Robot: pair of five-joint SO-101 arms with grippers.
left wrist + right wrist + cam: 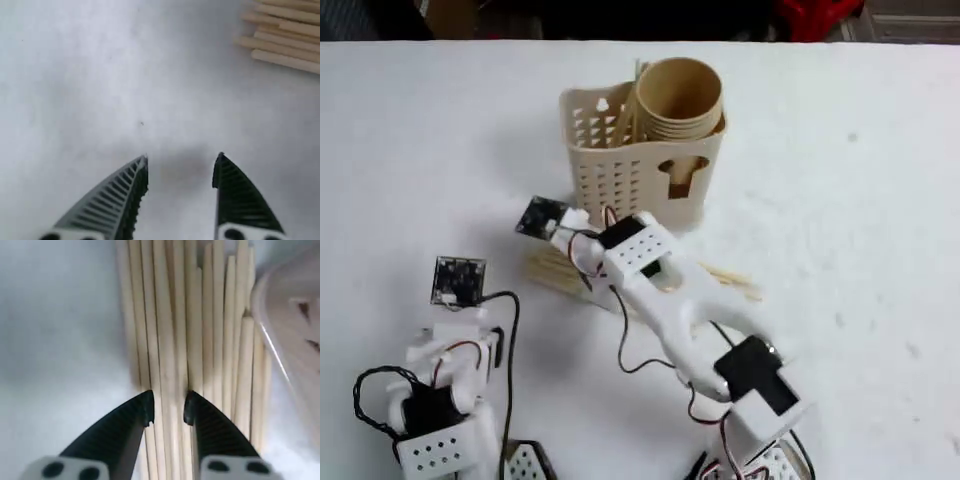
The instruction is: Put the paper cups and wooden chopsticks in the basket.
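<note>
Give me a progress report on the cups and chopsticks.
Done: the paper cups sit stacked in the basket, with a few chopsticks standing beside them. In hand: the right gripper is down at the chopstick pile on the table. Left: that pile lies outside the basket; the left gripper hangs open over bare table.

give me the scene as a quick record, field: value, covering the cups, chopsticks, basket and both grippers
cups: stacked, inside the basket
basket: upright on the table
chopsticks: most lie in a pile on the table in front of the basket; a few seem to stand in the basket beside the cups
left gripper: open, over bare table, near the pile's ends
right gripper: low over the pile
left to do: chopsticks on the table
</note>
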